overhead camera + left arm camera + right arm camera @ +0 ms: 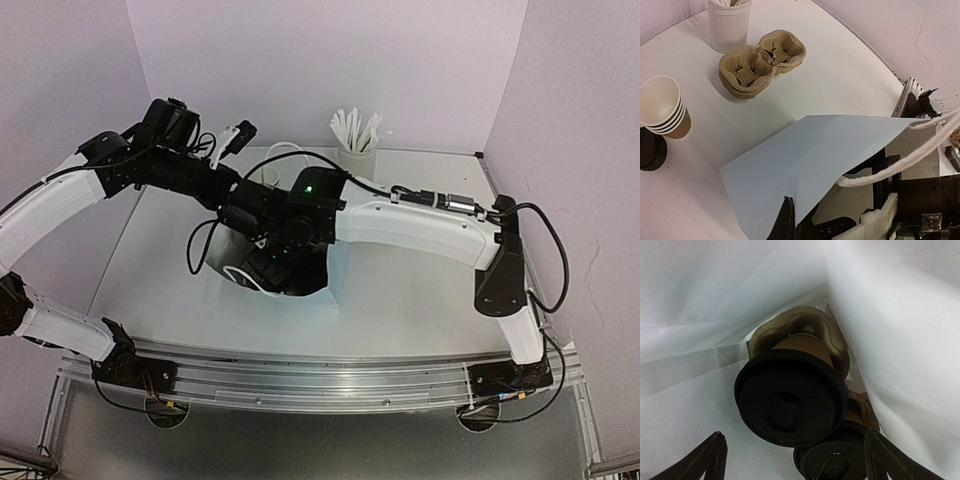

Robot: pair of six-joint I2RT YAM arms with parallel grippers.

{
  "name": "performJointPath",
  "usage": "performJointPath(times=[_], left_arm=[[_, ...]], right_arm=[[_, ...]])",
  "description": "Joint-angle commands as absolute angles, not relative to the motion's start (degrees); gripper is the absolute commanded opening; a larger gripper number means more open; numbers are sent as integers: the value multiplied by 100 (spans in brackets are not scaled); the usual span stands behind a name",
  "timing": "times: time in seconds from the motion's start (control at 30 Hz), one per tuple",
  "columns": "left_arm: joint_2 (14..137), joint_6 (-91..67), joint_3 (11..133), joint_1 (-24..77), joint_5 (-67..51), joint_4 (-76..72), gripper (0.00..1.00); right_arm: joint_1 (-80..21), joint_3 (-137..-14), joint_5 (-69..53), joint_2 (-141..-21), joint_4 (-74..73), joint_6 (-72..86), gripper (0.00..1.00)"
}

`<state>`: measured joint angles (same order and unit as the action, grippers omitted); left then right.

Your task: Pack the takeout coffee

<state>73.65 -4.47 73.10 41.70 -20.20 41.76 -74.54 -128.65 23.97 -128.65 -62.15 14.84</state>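
Surface: white table (420,300), closed in by lavender walls (300,60) at the back and on both sides.
Arms: two, both reaching to the middle of the table.
Left gripper (797,225): fingers (786,220) together, pinched on the rim of the pale blue paper bag (815,155).
Bag count: one; its flat side spreads out beyond the left fingertips, and one white handle (900,162) loops off to the right of them.
Right gripper (793,435): inside the bag; fingers (710,457) wide apart, gripping nothing.
Lidded cups: two, both inside the bag, between and beyond the right fingers.
First lidded cup (790,405): kraft-brown body, black lid on; it sits midway between the two fingertips, apart from both.
Second lidded cup (832,462): lower in the wrist view and closer to the right-hand finger; only part of its lid shows.
Pulp carrier (795,322): one in the bag, holding both lidded cups at the bag's floor.
Empty cup stack (662,107): one stack, four white rims counted, on the table well beyond the left fingers and to their left.
Loose black lids (651,149): one pile just beside that stack; number cannot be told.
Spare carriers (755,67): one brown pile far ahead of the left fingers; layer count cannot be told.
White holder (729,27): one, holding white sticks (355,125), just behind the spare carriers.
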Motion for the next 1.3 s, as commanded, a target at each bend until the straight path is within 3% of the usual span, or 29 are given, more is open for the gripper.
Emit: performJointPath(times=[0.0,0.47,0.67,1.03,1.17,1.27], left_arm=[[7581,-427,7259,4236,-2128,4899,0],[7552,-333,7330,4228,-2154,4933,0],[7612,-344,7332,4228,-2259,4942,0],[7623,-109,7363,4225,-2307,4752,0],[7735,204,7491,4219,-2514,4698,0],[7814,435,7572,4184,-2607,4733,0]], right_arm=[[-7524,-13038,2581,-11750,-4901,1353,89],[-7515,-12250,3366,-11103,-4786,1747,81],[-7517,-12511,3398,-11187,-4787,1727,80],[-7515,-12206,4702,-10916,-4779,2027,80],[-7481,-12543,4403,-11002,-4762,1801,80],[-7325,-12969,3425,-11051,-4745,1531,80]])
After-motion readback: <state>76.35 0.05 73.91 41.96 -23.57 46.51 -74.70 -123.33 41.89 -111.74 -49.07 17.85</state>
